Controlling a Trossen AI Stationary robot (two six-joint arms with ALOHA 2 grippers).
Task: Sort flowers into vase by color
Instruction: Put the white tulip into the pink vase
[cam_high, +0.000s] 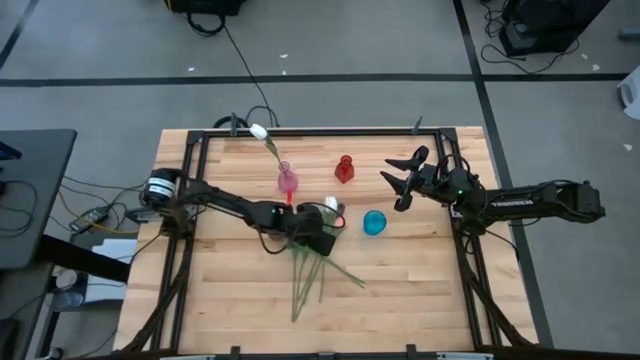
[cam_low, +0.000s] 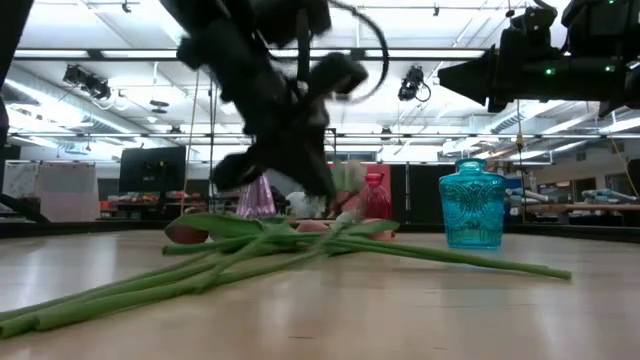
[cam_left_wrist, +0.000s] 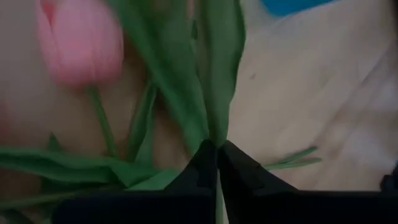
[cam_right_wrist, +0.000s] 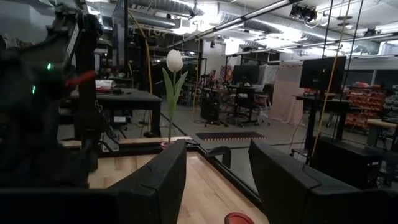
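**Left gripper closed in the tulip pile**

Left gripper, fingers together on a green leaf among tulips lying mid-tabletop. One white tulip stands in the pink vase. Right gripper hovers near the red vase, fingers apart, empty.

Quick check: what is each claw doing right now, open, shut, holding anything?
Left claw: shut on a green flower stem in the pile on the table.
Right claw: open, empty, held above the table.
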